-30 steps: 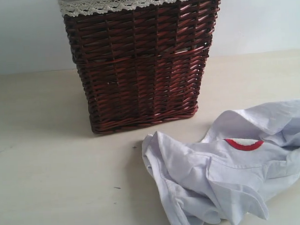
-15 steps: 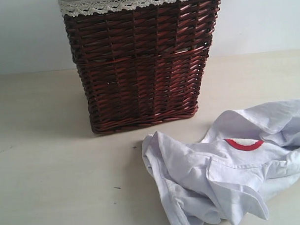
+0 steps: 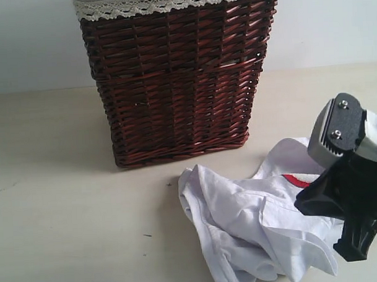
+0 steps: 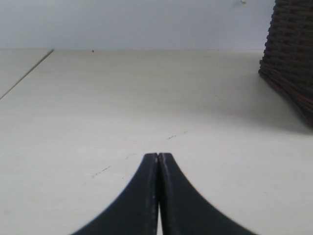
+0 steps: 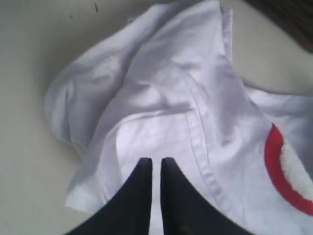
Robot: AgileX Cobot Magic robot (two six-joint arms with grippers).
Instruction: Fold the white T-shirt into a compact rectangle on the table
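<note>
A pale grey-white wall (image 3: 327, 25) backs a broad beige bench (image 3: 55, 214) with faint grain and a few dark specks. A dark brown wicker basket (image 3: 174, 86) stands upright at the back of the bench, near the wall. Cream lace trim (image 3: 159, 4) runs along its top edge.

The shirt (image 3: 241, 219) lies crumpled on the bench in front of the basket and to its right in the exterior view. It is close to the basket but clear of it, bunched in loose folds with one rounded lobe toward the middle of the bench. A stitched hem (image 5: 200, 147) runs across the cloth in the right wrist view.

The right arm's black and grey head covers the shirt's right part in the exterior view. Two screws (image 3: 342, 103) show on its grey plate. The right pincer (image 5: 156, 161) sits low over the white cloth, its jaws almost together with only a thin slit between them. No cloth is caught in that slit.

The left pincer (image 4: 158, 156) is pressed together with nothing in it, over bare bench, with a corner of the basket off to one side.

A curved red patch (image 5: 274, 166) shows on the shirt beside the right pincer. It edges a fuzzy white shape (image 5: 296, 171), too cropped to read as a letter.
</note>
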